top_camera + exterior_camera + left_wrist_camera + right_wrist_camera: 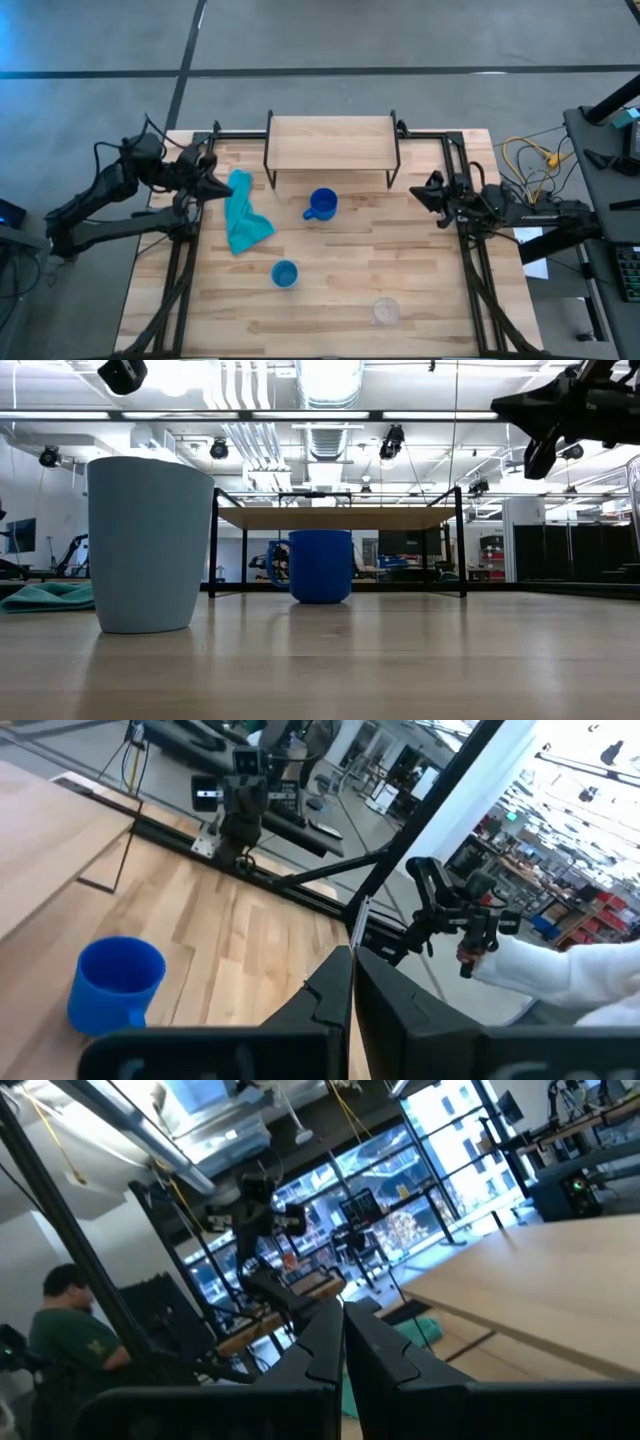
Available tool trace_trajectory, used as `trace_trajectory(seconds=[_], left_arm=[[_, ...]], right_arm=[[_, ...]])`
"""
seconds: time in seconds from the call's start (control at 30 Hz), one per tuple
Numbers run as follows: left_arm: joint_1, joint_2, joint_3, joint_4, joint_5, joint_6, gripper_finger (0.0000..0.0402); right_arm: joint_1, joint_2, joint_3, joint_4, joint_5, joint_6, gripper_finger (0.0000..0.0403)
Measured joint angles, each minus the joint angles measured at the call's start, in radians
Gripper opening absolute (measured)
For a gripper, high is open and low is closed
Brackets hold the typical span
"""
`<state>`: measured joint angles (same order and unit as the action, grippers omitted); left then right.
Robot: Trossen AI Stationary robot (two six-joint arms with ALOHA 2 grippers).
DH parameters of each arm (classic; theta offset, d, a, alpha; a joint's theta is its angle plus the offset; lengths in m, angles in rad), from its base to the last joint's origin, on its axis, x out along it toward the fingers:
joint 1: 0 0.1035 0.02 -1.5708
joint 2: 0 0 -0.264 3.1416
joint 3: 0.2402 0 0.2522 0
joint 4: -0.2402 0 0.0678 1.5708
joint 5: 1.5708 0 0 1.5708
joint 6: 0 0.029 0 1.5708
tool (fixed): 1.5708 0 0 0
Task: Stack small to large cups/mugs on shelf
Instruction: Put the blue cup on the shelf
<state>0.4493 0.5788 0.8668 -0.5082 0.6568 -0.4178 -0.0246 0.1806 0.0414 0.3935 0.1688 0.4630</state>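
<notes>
**A:** So where's all the drinkware sitting?

**B:** The royal-blue ceramic mug with a handle is dead centre of the overhead frame, on the tabletop just in front of the low light-wood shelf on thin black legs, which has nothing on top of it. The small light-blue handleless cup stands below and a bit left of the mug. The small clear cup is lower right, well apart from both. A crumpled teal cloth lies left of the mug.

**A:** And your grippers?

**B:** My left gripper is at the left edge of the butcher-block table, near the cloth, fingers pressed together on nothing. My right gripper hangs at the right edge, level with the mug, fingers also pressed together and empty. There's a person in a green shirt off in the room.
</notes>
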Motion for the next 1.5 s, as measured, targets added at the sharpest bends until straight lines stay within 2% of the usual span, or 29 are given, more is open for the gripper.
trace_trajectory(seconds=[0.13,0.23,0.57,0.77,0.97,1.07,1.17,1.5], left_arm=[[-0.013,0.049,0.038,0.001,0.049,-0.014,0.0000],[-0.041,0.100,0.053,-0.019,0.036,0.031,0.0000],[-0.175,0.302,0.180,-0.281,-0.237,0.333,0.0000],[-0.314,0.393,0.273,-0.323,-0.361,0.454,0.0000],[-0.431,0.445,0.293,-0.377,-0.430,0.448,0.0000],[-0.474,0.488,0.290,-0.411,-0.453,0.394,0.0000],[-0.496,0.530,0.290,-0.417,-0.456,0.347,0.0000],[-0.511,0.682,0.290,-0.415,-0.456,0.344,0.0000]], right_arm=[[0.000,0.027,0.000,0.000,0.000,0.001,0.0009],[0.000,0.042,0.000,0.000,0.000,0.000,0.0009],[0.000,0.066,0.000,-0.002,-0.002,-0.003,0.0009],[0.000,0.072,0.000,-0.011,-0.003,-0.003,0.0009],[0.000,0.072,0.000,-0.083,-0.002,-0.003,0.0009],[0.000,0.071,0.000,-0.099,-0.002,-0.003,0.0009],[0.000,0.071,0.000,-0.098,-0.002,-0.002,0.0009],[0.000,0.072,0.000,-0.106,-0.002,0.001,0.0009]])
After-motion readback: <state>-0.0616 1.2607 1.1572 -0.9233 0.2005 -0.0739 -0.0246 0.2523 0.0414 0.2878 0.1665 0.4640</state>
